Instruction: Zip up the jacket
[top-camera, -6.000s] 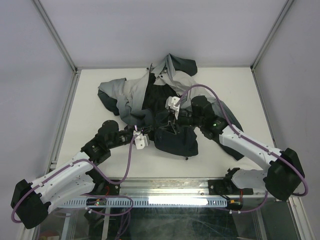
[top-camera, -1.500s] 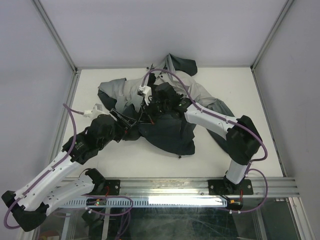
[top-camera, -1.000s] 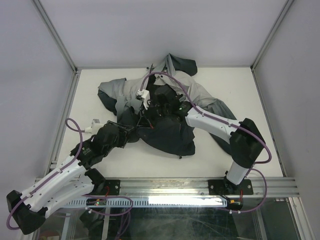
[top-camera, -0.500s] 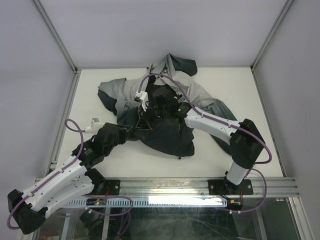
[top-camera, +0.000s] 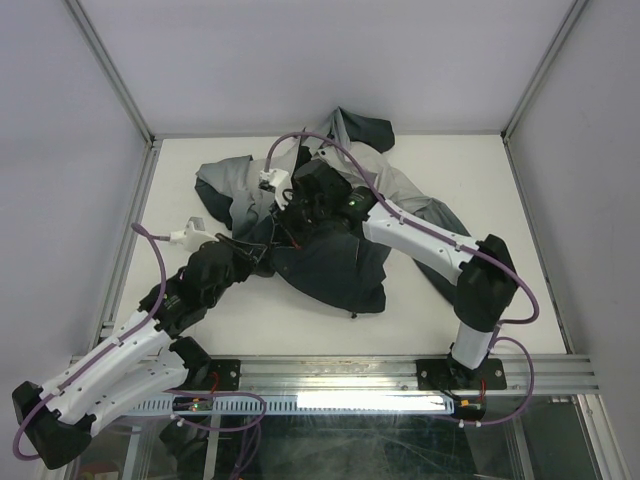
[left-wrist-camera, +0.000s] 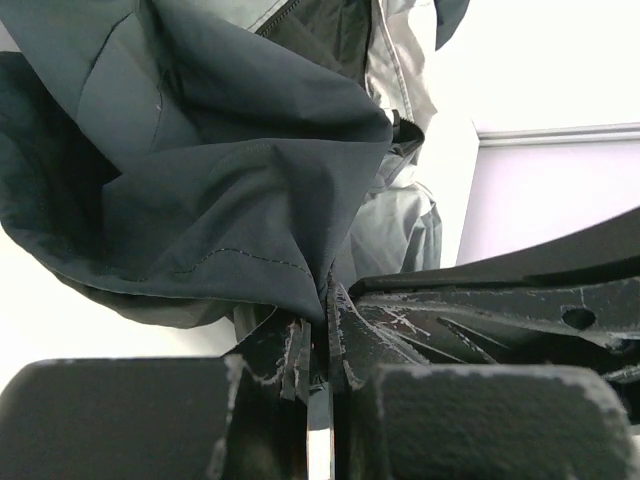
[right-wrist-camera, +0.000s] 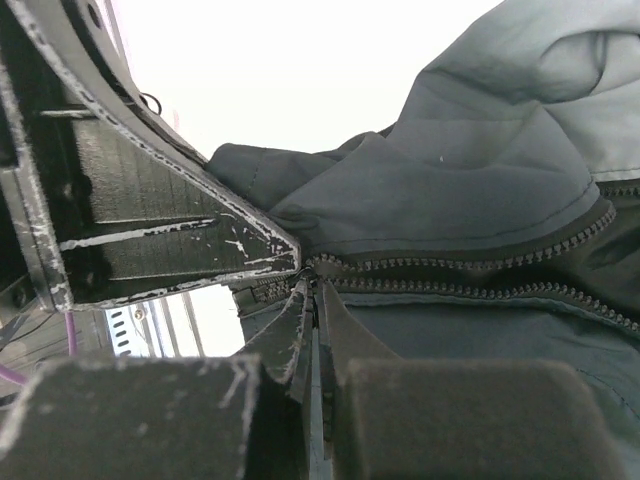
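The jacket (top-camera: 335, 265) lies crumpled on the white table, light grey at the far side and dark at the near side. My left gripper (top-camera: 262, 252) is shut on a fold of its dark lower hem; the left wrist view shows the fabric (left-wrist-camera: 200, 200) pinched between the closed gripper (left-wrist-camera: 325, 320). My right gripper (top-camera: 288, 205) is over the jacket's near left part. In the right wrist view it (right-wrist-camera: 315, 290) is shut on the zipper pull, where the two rows of zipper teeth (right-wrist-camera: 450, 262) meet. The rows run apart to the right.
The white table (top-camera: 470, 170) is bounded by metal frame rails and grey walls. A metal rail (top-camera: 330, 375) with the arm bases runs along the near edge. Purple cables (top-camera: 330, 150) loop over the jacket.
My right gripper has moved farther away and to the left along the jacket front and has shut on the zipper pull. My left gripper keeps hold of the hem and has moved to the left and turned a lot.
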